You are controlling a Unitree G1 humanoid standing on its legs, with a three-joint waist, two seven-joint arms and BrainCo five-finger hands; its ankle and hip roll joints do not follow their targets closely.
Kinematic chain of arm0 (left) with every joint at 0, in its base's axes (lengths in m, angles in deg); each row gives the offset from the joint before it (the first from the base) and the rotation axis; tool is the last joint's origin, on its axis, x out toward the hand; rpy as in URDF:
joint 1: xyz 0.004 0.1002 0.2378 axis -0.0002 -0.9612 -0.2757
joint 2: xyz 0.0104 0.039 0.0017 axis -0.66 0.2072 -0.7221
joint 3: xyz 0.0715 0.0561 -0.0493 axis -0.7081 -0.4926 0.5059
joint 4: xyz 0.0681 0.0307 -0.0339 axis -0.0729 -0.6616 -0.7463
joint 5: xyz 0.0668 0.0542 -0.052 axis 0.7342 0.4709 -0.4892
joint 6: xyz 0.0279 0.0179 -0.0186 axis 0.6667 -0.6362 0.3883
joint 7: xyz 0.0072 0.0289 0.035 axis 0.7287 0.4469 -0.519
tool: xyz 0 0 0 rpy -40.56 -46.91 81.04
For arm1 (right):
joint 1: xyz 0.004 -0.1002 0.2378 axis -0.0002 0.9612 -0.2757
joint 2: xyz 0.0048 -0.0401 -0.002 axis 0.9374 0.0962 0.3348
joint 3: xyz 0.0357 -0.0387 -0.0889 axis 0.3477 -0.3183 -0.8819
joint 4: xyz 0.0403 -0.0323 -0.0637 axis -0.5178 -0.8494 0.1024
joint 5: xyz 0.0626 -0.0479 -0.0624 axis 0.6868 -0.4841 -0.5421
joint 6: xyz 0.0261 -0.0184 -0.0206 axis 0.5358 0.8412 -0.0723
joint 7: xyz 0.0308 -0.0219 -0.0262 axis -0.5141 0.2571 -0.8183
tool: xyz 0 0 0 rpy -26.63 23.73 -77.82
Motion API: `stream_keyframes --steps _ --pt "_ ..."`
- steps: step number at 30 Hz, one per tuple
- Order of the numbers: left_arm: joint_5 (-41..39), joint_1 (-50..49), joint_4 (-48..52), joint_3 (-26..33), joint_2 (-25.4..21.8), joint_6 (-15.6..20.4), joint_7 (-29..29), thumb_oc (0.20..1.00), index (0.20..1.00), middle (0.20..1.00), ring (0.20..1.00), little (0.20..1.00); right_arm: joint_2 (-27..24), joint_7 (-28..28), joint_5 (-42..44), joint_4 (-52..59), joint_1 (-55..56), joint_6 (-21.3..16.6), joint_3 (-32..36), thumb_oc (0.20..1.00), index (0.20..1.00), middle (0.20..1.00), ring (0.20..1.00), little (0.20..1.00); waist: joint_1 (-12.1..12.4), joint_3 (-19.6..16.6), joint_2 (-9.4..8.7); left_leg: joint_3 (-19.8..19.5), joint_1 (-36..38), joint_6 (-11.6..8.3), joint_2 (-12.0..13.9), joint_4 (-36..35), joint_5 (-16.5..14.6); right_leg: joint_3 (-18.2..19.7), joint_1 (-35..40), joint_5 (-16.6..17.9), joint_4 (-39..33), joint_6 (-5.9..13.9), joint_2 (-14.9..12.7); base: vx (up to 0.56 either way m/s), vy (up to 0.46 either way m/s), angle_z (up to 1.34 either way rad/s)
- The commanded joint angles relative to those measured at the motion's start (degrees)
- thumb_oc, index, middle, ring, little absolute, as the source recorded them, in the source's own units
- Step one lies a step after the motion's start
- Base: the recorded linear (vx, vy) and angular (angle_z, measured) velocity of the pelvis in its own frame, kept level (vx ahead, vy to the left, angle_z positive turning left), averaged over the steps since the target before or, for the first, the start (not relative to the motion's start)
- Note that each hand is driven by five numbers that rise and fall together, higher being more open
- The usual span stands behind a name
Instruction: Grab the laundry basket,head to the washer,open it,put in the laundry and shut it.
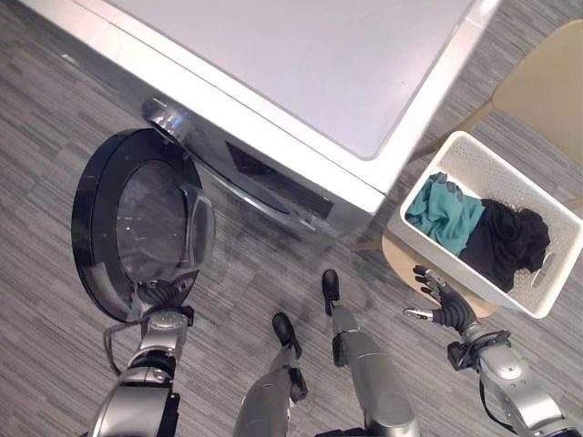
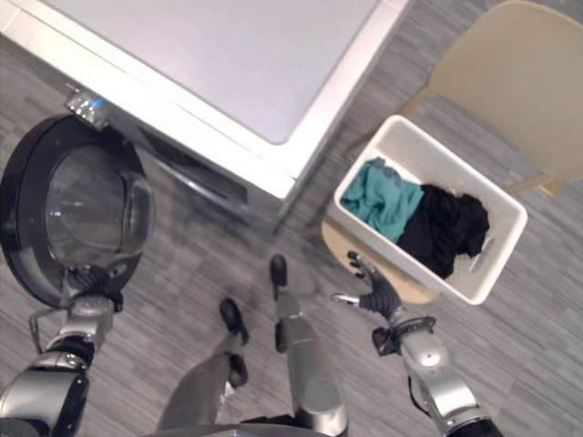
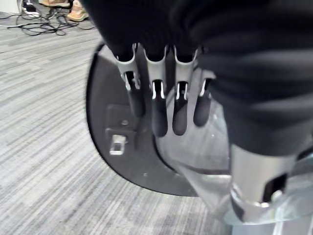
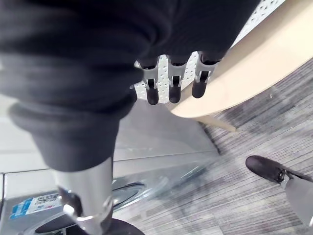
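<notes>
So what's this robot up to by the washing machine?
It is doing laundry. The washer has its round door swung wide open, and the left robot hand is at the door's lower edge with straight fingers. The white laundry basket, holding a teal garment and a black garment, sits on a beige chair beside the washer. The right robot hand hovers open near the basket; nothing has been loaded yet.

Grey striped carpet floor (image 1: 55, 137) underfoot, a pale wooden chair (image 2: 510, 82) at the far right with its tan seat (image 1: 401, 264) just nearer, and a tangle of dark cables (image 3: 34, 27) beside someone's tan shoes (image 3: 78, 11) at the room's edge.
</notes>
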Motion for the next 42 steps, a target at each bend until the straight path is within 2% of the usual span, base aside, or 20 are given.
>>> stream_keyframes --steps 1,8,11,12,15,17,20,21,22,25,30,32,33,34,35,36,38,39,40,42 --pt "-1.18 -0.09 -0.65 2.28 -6.69 0.39 -4.65 1.0 1.0 1.0 1.0 1.0 1.51 0.29 2.02 1.68 -1.26 -3.42 0.36 1.0 1.0 1.0 1.0 1.0 1.85 -0.91 -0.55 -5.04 -2.77 -0.95 -0.76 1.35 1.4 0.24 -0.13 -5.28 5.46 3.76 -2.32 0.01 -0.014 0.09" --pt "1.46 -3.99 5.52 2.18 -6.41 0.47 -4.55 1.0 1.0 1.0 1.0 1.0 1.83 0.97 0.21 2.11 -2.28 -3.89 0.25 1.0 1.0 1.0 1.0 1.0 2.49 -2.25 -0.68 -4.76 -1.99 -0.93 -0.58 2.76 0.17 0.67 1.84 -5.11 4.66 3.72 -2.1 0.01 -0.01 0.03" --pt "0.43 -6.73 8.51 1.36 -3.71 1.42 -2.58 1.0 1.0 1.0 1.0 1.0 2.37 1.12 -1.03 1.66 -2.7 -3.36 0.78 1.0 1.0 1.0 1.0 1.0 2.62 -3.6 -0.32 -4.41 -0.6 -0.88 -0.31 3.12 -0.53 1.17 3.31 -5.65 4.98 3.69 -2.16 0.07 0.019 -0.03" --pt "0.23 -9.55 11.25 -0.13 -0.68 1.86 -0.75 1.0 1.0 1.0 1.0 1.0 3.17 1.31 -1.82 1.23 -3.06 -2.94 1.52 1.0 1.0 1.0 1.0 1.0 2.29 -4.57 0.24 -3.78 0.78 -0.69 -0.14 3.34 -1.1 1.86 4.07 -6.2 5.6 3.69 -2.13 0.14 0.072 -0.08" --pt "1.81 -12.83 15.48 -1.71 1.2 2.18 0.91 1.0 1.0 1.0 1.0 1.0 4.12 1.15 -1.71 0.98 -2.59 -2.71 3.04 1.0 1.0 1.0 1.0 1.0 1.95 -5.18 0.99 -2.36 2.97 -0.49 -0.06 3.62 -2.08 3.31 5.29 -6.74 5.94 3.7 -1.76 0.11 0.058 -0.27" --pt "3.05 -17.39 17.75 -4.03 4.51 2.53 3.63 1.0 1.0 1.0 1.0 1.0 5.14 1.37 -2.55 1.55 -2.04 -2.74 4.71 1.0 1.0 1.0 1.0 1.0 0.84 -6.26 2.27 0.42 6.25 0.05 0.16 4.74 -4.15 5.94 7.05 -7.45 5.96 4.15 -0.38 0.15 0.077 -0.46" --pt "3.14 -19.9 18.53 -4.64 6.13 2.65 4.94 1.0 1.0 1.0 1.0 1.0 5.6 1.75 -3.84 1.27 -2.13 -2.71 5.24 1.0 1.0 1.0 1.0 1.0 0.8 -6.59 2.77 2.91 7.62 0.22 0.56 4.92 -4.21 6.88 7.21 -7.52 6.45 4.45 0.41 0.09 0.039 -0.62" --pt "2.43 -21.97 18.61 -4.99 7.88 2.73 6.28 1.0 1.0 1.0 1.0 1.0 5.46 2.63 -7.3 1.05 -2.39 -2.9 5.31 1.0 1.0 1.0 1.0 1.0 1.37 -6.93 3.7 5.55 9.06 0.12 1.39 4.74 -4.35 4.6 7.51 -8.04 7.27 4.93 0.35 0.04 -0.009 -0.51" --pt "2.44 -21.98 18.64 -4.93 7.86 2.72 6.28 1.0 1.0 1.0 1.0 1.0 5.49 2.65 -7.33 1.08 -2.4 -2.89 5.27 1.0 1.0 1.0 1.0 1.0 1.46 -7.06 3.46 5.75 8.84 0.03 1.27 4.61 -3.88 4.79 7.22 -7.68 7.19 4.79 0.3 0.02 -0.05 -1.0" --pt "3.24 -24.07 15.91 -5.4 9.88 2.02 7.82 1.0 1.0 1.0 1.0 1.0 5.88 4.06 -11.36 -0.21 -3.52 -2.77 5.3 1.0 1.0 1.0 1.0 1.0 4.21 -8.87 5.14 9.7 11.21 -1.8 4.63 3.6 -2.31 -13.28 9.46 -10.91 9.27 3.77 -4.62 0.02 -0.149 -1.4" --pt "5.97 -24.5 9.71 -7.04 11.91 0.92 10.12 1.0 1.0 1.0 1.0 1.0 5.61 5.5 -14.44 -2.34 -3.85 -2.23 5.5 1.0 1.0 1.0 1.0 1.0 3.54 -11.14 5.52 9.58 13.53 -2.83 5.8 7.66 -3.48 -11.38 13.01 -11.78 7.66 2.77 -3.68 0.2 -0.149 -0.34" --pt "6.83 -25.12 7.83 -7.02 12.28 0.63 10.82 1.0 1.0 1.0 1.0 1.0 4.93 5.65 -15.58 -3.02 -4.37 -1.96 4.93 1.0 1.0 1.0 1.0 1.0 3.87 -11.53 5.43 8.77 13.95 -3.97 7.66 12.3 -2.59 -10.94 15.96 -12.49 6.28 1.9 -2.55 0.19 -0.171 -0.54" --pt "7.36 -25.47 7.44 -8.17 12.55 0.67 11.36 1.0 1.0 1.0 1.0 1.0 3.47 5.76 -16.69 -4.21 -6.25 -1.4 3.61 1.0 1.0 1.0 1.0 1.0 5.25 -11.11 5.37 3.89 12.99 -4.56 7.64 17.41 -0.49 -8.68 17.84 -12.69 5.6 1.02 -1.51 0.14 -0.113 -0.26" --pt "7.36 -25.4 7.42 -8.11 12.53 0.68 11.36 1.0 1.0 1.0 1.0 1.0 3.49 5.77 -16.68 -4.25 -6.36 -1.42 3.58 1.0 1.0 1.0 1.0 1.0 5.21 -11.19 5.17 3.92 12.78 -4.51 7.45 17.21 -0.06 -8.67 17.61 -12.39 5.47 0.94 -1.66 0.14 -0.057 -0.35" --pt "7.29 -26.01 6.22 -8.4 12.83 0.47 11.59 1.0 1.0 1.0 1.0 1.0 2.5 5.48 -17.73 -5.06 -7.36 -0.85 2.46 1.0 1.0 1.0 1.0 1.0 6.53 -11.13 4.82 -1.28 10.55 -4.79 7.23 18.31 1.01 -7.19 19.13 -12.64 4.46 1.12 -1.77 0.09 -0.002 -0.74" --pt "7.56 -26.13 5.53 -8.75 12.79 0.5 11.6 1.0 1.0 1.0 1.0 1.0 1.9 5.5 -18.58 -5.98 -8.04 -0.51 1.51 1.0 1.0 1.0 1.0 1.0 7.26 -11.01 4.6 -4.23 8.92 -4.35 6.44 17.88 -0.17 -6.24 19.98 -12.91 4.07 1.43 -2.04 0.1 0.003 -0.92" --pt "7.64 -26.18 4.75 -8.74 12.76 0.44 11.65 1.0 1.0 1.0 1.0 1.0 1.55 5.55 -18.98 -6.48 -8.89 -0.4 0.91 1.0 1.0 1.0 1.0 1.0 7.78 -11.21 4.17 -5.9 7.33 -4.02 5.78 16.4 -0.32 -5.64 20.0 -12.72 3.87 1.67 -2.61 0.11 0.014 -0.77" --pt "7.42 -26.68 3.92 -8.78 12.74 0.18 11.79 1.0 1.0 1.0 1.0 1.0 0.77 5.64 -20.43 -7.24 -9.87 0.05 -0.25 1.0 1.0 1.0 1.0 1.0 8.94 -11.27 4.17 -7.83 4.88 -4.01 5.43 12.84 0.3 -4.83 20.74 -12.95 3.49 1.98 -2.42 0.16 0.018 -0.64" --pt "7.42 -26.68 3.88 -8.76 12.77 0.2 11.78 1.0 1.0 1.0 1.0 1.0 0.78 5.68 -20.46 -7.32 -9.92 0.04 -0.31 1.0 1.0 1.0 1.0 1.0 8.88 -11.26 4.14 -7.84 5.06 -4.0 5.34 12.65 0.3 -4.85 20.88 -13.06 3.44 2.03 -2.48 0.18 0.014 -0.49" --pt "7.48 -26.85 2.93 -8.88 12.51 -0.02 11.83 1.0 1.0 1.0 1.0 1.0 -0.31 5.6 -21.68 -8.26 -11.4 0.46 -1.68 1.0 1.0 1.0 1.0 1.0 10.29 -10.89 4.43 -10.31 2.88 -4.48 4.8 10.37 2.76 -3.99 21.91 -13.48 3.37 1.98 -1.76 0.14 0.013 -0.31"
